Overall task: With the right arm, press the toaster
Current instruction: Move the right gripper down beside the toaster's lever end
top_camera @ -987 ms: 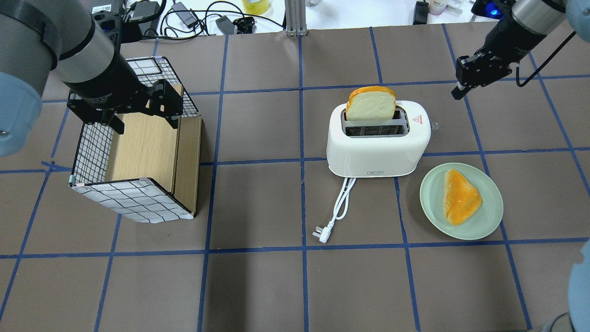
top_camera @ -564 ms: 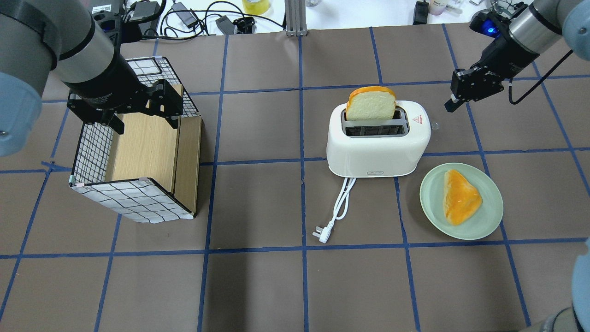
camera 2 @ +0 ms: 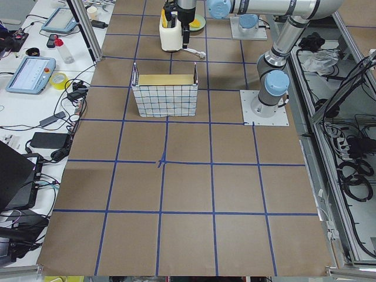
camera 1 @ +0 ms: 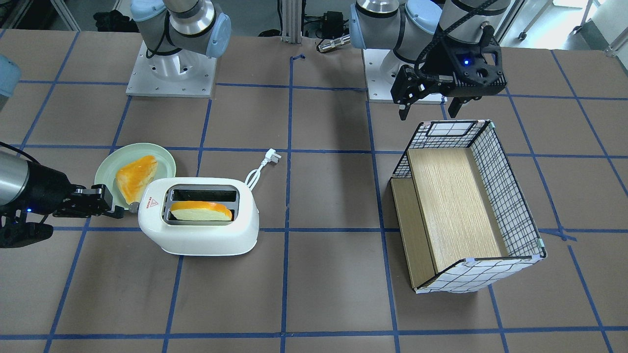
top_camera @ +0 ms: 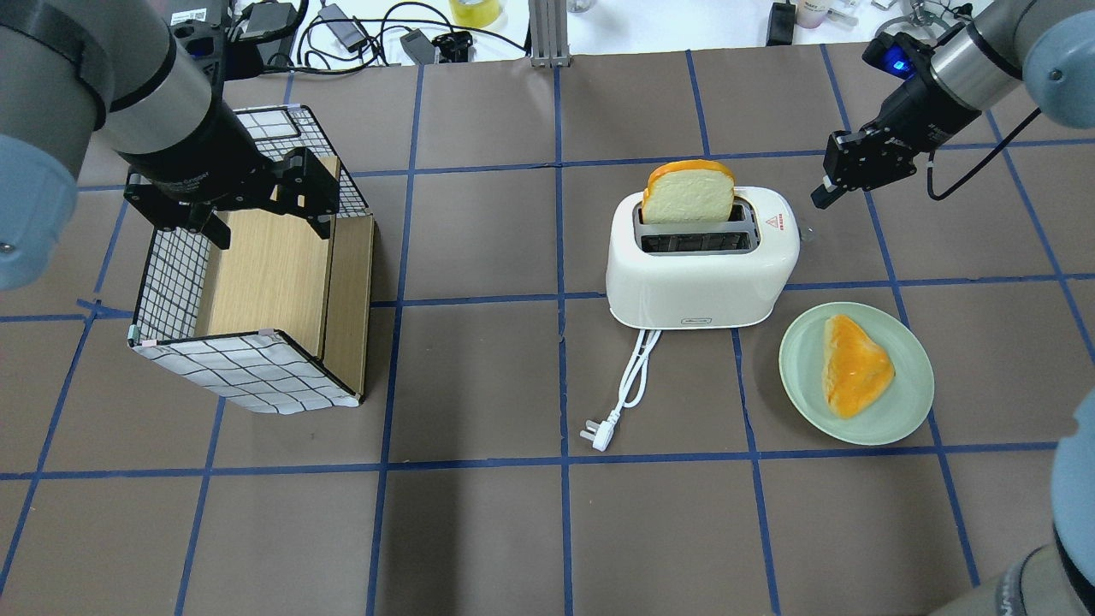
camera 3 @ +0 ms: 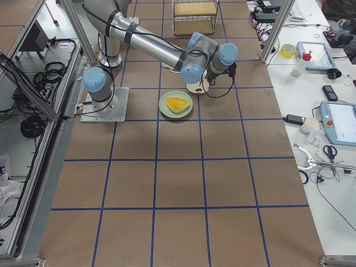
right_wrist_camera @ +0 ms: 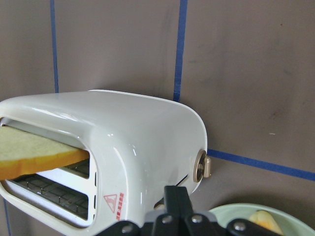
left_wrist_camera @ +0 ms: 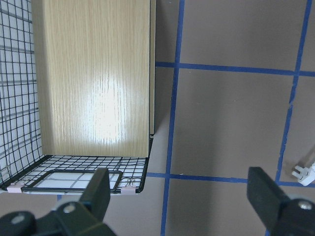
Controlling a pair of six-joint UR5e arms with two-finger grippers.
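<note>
Nearest us on the bench (top_camera: pixel 479 530) lies the plug (top_camera: pixel 599 434). Behind it, mid-bench, stands the toaster (top_camera: pixel 701 282), a bread slice (top_camera: pixel 689 195) raised in its far slot. The left hand (top_camera: pixel 269 227) hangs wide open, empty, over the basket (top_camera: pixel 248 368). Farthest, just off the toaster's knob (right_wrist_camera: pixel 202 166) end, the right hand (top_camera: pixel 821 195) has fingers (right_wrist_camera: pixel 176 199) closed on nothing, we think to push as one tip.

You'll see the basket (camera 2: pixel 164 94) standing on the desk (camera 2: pixel 188 188), the toaster (camera 2: pixel 170 38) well beyond it, and a plate (camera 2: pixel 198 24) near the toaster.
</note>
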